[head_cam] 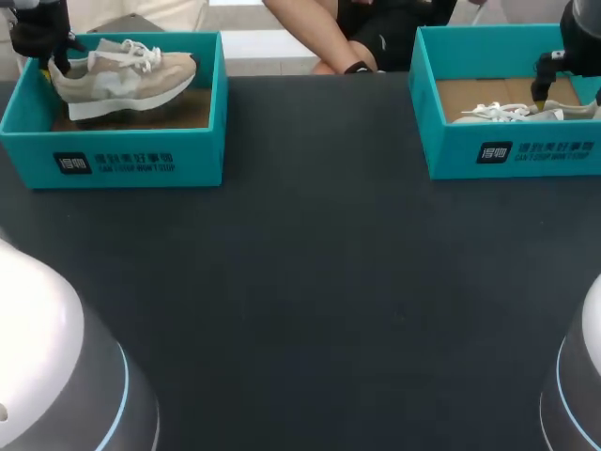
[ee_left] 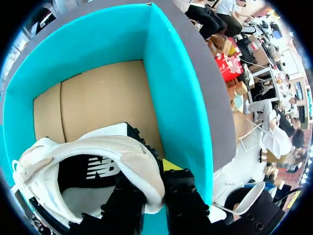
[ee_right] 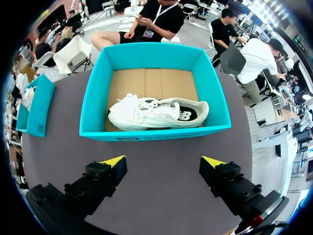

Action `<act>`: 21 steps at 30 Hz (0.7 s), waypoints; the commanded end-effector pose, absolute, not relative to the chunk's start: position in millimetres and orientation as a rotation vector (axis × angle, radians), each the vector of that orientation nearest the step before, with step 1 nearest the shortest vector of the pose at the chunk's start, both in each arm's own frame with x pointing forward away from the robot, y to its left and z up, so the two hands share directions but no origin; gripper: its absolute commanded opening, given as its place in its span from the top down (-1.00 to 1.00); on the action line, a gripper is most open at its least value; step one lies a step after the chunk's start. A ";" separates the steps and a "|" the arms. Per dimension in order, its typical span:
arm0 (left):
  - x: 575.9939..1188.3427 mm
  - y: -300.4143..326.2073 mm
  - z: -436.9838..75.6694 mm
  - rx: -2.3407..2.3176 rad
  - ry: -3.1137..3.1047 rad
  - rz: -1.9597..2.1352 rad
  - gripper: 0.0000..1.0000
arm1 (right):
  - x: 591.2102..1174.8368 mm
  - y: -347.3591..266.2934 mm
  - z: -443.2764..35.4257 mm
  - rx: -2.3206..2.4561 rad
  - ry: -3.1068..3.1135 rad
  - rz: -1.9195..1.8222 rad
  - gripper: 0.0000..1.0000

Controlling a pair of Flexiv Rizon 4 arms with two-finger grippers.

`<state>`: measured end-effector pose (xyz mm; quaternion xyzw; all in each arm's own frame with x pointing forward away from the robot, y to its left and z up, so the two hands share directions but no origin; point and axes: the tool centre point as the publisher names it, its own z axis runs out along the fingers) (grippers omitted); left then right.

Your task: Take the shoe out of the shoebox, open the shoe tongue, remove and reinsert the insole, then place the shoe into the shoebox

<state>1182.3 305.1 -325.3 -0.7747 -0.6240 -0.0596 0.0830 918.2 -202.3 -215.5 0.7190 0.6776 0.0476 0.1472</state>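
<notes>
The left gripper [head_cam: 58, 62] is clamped on the heel collar of a beige-and-white lace-up sneaker [head_cam: 124, 71] inside a teal cardboard shoebox [head_cam: 113, 158] on the dark bench [head_cam: 310, 272]. In the left wrist view, one finger sits inside the collar of the sneaker [ee_left: 117, 149] and the other outside it, so the left gripper [ee_left: 152, 179] pinches the heel from two sides.

The sneaker's long axis runs along the length of the teal cardboard shoebox. Its heel is at the box's left end under the gripper and its toe points to the box's right wall, tilted and resting near the rim. The lift that looks due next turns on this: the grip is at one end, so the toe must clear the front wall.

Well to the right of that shoebox, the right gripper [ee_right: 163, 162] hangs wide open and empty. It faces a second teal box [ee_right: 151, 131] holding a white lace-up shoe [ee_right: 156, 113] on its sole.
</notes>
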 end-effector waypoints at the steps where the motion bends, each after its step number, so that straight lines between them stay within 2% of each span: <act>1: 1170.1 297.4 -262.1 -2.293 -1.860 -0.193 1.00 | 917.6 -202.0 -216.4 2.069 1.948 0.140 -1.00; 10: 1141.7 297.5 -176.4 -2.270 -1.818 -0.322 1.00 | 917.6 -202.0 -216.4 2.069 1.948 0.140 -1.00; 21: 1121.5 299.2 -115.7 -2.207 -1.820 -0.346 1.00 | 917.6 -202.0 -216.4 2.069 1.948 0.140 -1.00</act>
